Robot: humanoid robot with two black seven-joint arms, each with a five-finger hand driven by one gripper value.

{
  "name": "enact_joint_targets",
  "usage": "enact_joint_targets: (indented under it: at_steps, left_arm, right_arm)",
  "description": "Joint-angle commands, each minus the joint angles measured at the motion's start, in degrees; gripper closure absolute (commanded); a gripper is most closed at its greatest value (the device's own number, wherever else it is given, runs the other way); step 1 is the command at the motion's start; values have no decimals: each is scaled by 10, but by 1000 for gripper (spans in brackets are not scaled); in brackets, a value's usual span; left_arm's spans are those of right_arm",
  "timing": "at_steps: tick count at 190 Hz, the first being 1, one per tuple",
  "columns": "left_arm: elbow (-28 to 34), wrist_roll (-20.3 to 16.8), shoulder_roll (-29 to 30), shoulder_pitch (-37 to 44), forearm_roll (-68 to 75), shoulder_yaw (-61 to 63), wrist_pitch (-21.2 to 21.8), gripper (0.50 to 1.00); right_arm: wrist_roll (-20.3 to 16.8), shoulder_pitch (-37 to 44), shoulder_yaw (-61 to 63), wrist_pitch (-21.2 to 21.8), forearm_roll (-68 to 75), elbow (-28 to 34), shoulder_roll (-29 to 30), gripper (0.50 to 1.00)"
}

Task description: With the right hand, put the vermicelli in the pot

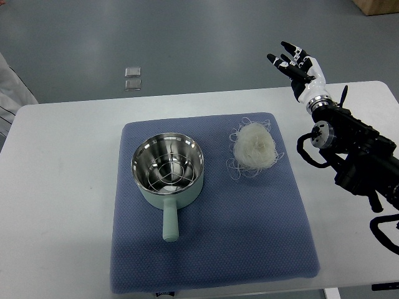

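Observation:
A white bundle of vermicelli [254, 147] lies on the blue mat [212, 249], to the right of a pale green pot [168, 171] with a steel inside and its handle pointing toward me. My right hand [295, 63] is raised beyond the table's far edge, up and to the right of the vermicelli, fingers spread and holding nothing. Its black arm comes in from the right edge. The left hand does not show.
The mat lies on a white table [56, 187]. Two small clear squares [132, 78] lie on the grey floor beyond the table. A white cloth edge [9, 87] shows at the far left. A brown box corner [380, 6] is at the top right.

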Motion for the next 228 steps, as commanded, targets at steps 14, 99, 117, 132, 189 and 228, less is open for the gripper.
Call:
enact_joint_targets:
  at_steps: [14,99,117,132,189,228]
  left_arm:
    - [0,0,0,0,0,2,0,500]
    - [0,0,0,0,-1,0,0,500]
    - [0,1,0,0,-1,0,0,500]
    - [0,1,0,0,-1,0,0,500]
    - [0,1,0,0,-1,0,0,500]
    - [0,0,0,0,-1,0,0,500]
  right_arm:
    - [0,1,0,0,0,0,0,581]
    - [0,3,1,0,1,1,1,581]
    - [0,3,1,0,1,1,-1,581]
    - [0,3,0,0,1,0,-2,581]
    - [1,3,1,-2,1,0,-1,581]
    - [1,4,1,-2,1,1,-1,581]
